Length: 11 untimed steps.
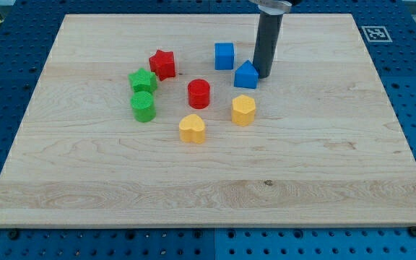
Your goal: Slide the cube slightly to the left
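Note:
A blue cube (pixel 224 55) sits on the wooden board (pixel 302 166) near the view's top centre. My tip (pixel 263 75) is down on the board to the right of the cube and a little lower. It stands against the right side of a second blue block with a pointed top (pixel 245 74), which lies between my tip and the space below the cube. The dark rod rises straight up from the tip to the view's top edge.
A red star block (pixel 162 64), a green star block (pixel 142 80) and a green cylinder (pixel 143 106) lie left of the cube. A red cylinder (pixel 198 94), a yellow hexagonal block (pixel 243 110) and a yellow heart block (pixel 192 128) lie below it.

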{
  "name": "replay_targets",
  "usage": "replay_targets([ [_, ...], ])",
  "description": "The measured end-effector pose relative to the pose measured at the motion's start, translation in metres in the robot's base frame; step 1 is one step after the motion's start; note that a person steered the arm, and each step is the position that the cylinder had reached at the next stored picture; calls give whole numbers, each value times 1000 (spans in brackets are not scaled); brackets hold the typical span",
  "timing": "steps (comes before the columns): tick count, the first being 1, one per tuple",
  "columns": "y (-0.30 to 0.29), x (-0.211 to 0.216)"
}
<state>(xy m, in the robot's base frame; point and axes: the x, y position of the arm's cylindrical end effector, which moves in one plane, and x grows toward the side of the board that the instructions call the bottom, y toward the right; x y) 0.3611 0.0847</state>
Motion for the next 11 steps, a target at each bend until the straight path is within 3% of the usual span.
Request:
replay_targets([
  [2, -2, -51],
  [5, -66, -56],
  [7, -66, -56],
  [10, -30, -130],
  [11, -30, -130],
])
